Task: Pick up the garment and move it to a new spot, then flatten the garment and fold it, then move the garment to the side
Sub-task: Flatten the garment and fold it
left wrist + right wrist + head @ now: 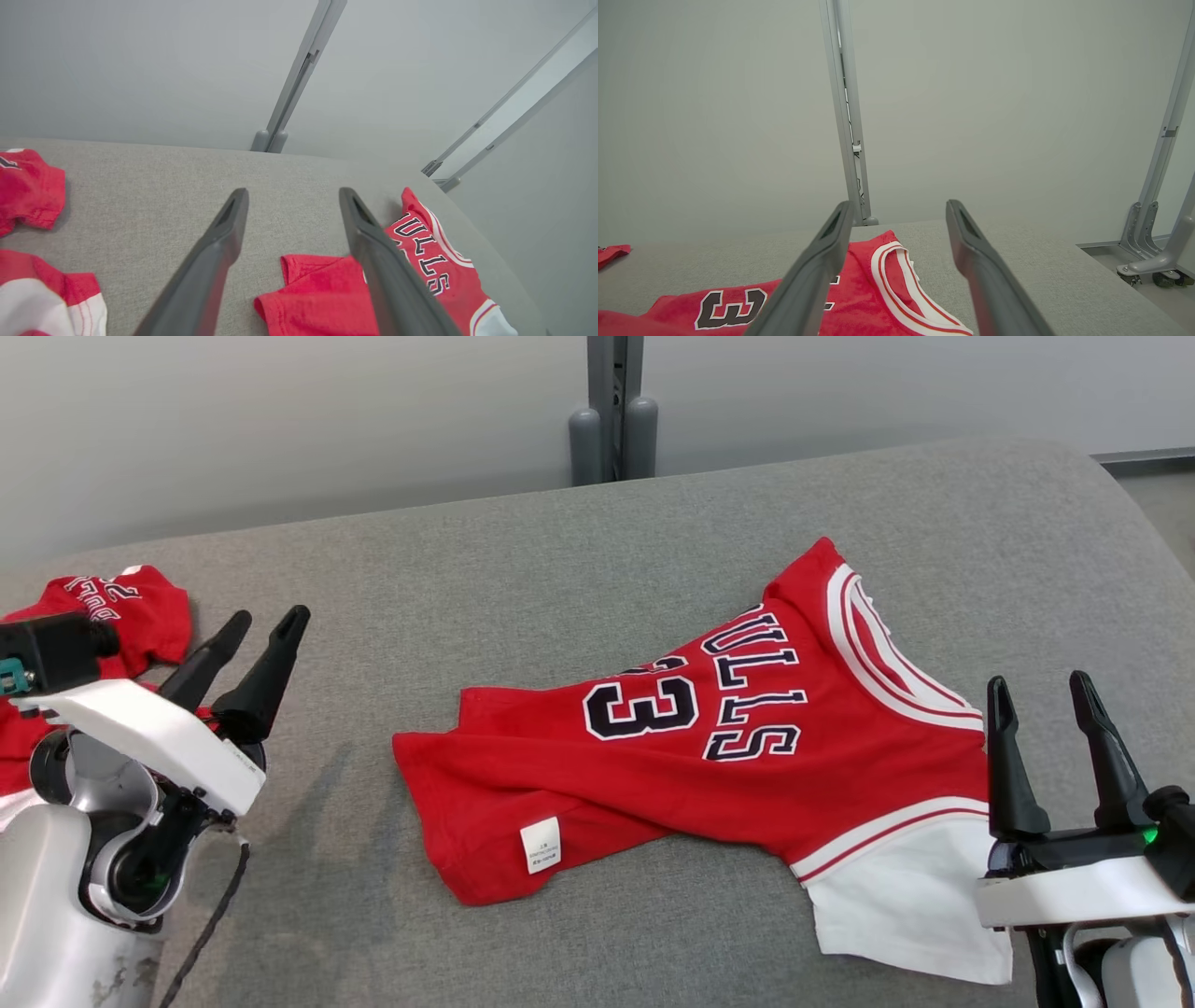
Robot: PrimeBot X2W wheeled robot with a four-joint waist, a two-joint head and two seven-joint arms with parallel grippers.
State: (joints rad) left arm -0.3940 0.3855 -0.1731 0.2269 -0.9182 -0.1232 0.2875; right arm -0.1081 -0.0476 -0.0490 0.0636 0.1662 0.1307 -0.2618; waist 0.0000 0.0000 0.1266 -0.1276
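The garment (709, 756) is a red jersey with white trim, dark lettering and the number 33. It lies loosely folded on the grey surface (560, 551), right of centre, a white label near its front edge. My left gripper (267, 623) stands open at the left, well clear of the jersey, with nothing between its fingers. Close beside the jersey's white sleeve at the lower right my right gripper (1039, 685) is open and empty. The left wrist view looks past the open fingers (224, 233) at the jersey (420, 261). The right wrist view shows its collar (896, 280).
More red and white clothing (112, 607) lies bunched at the far left edge beside my left arm, also seen as red cloth (28, 191) in the left wrist view. A grey post (613, 411) rises behind the surface. A wheeled frame (1153, 261) stands off its right end.
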